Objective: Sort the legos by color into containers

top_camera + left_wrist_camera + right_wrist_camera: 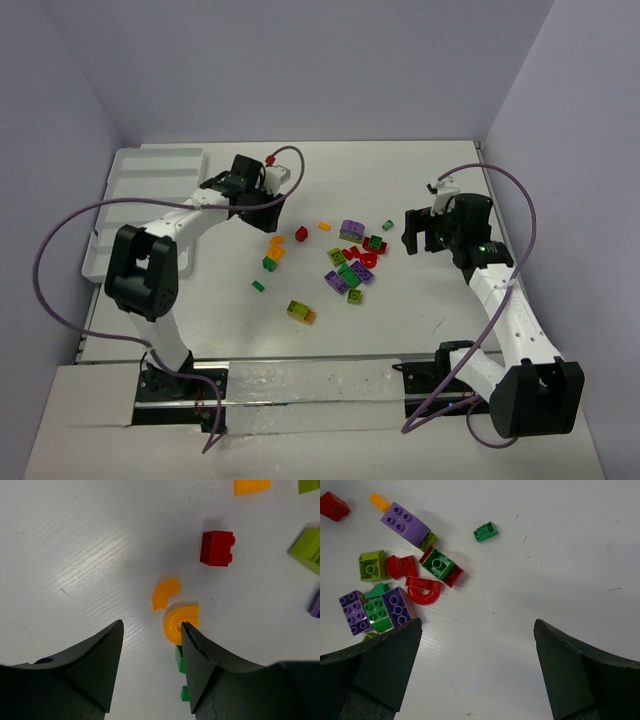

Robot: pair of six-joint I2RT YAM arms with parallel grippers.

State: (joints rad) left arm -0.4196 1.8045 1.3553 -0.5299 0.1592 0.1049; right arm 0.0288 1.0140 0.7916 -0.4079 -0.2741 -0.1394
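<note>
**Orange ring at the left finger's edge; both sets of jaws stand apart**

Nearest the arm bases, a lime brick (298, 310) lies against an orange piece on the white table (420, 180), with a small green piece (258, 286) to its left; beyond these the legos (350, 265) lie loose mid-table in a close heap of purple, green, red and lime.

Right gripper (477, 630): jaws spread wide, nothing between them, hovering to the right of the heap; its wrist view shows a red arch (425, 596) touching a green brick (437, 562), and a small green wedge (485, 531) lying apart.

Left gripper (152, 630): fingers parted, nothing clamped; an orange ring (177, 622) lies against the inner edge of one finger (200, 655); an orange arc (165, 592) lies just beyond it, and a red brick (216, 548) farther out; green pieces (180, 661) are partly hidden by that finger.

Farthest, at the table's left rear, sits the white tray (130, 165) of containers, well apart from every brick; what it holds cannot be told.
</note>
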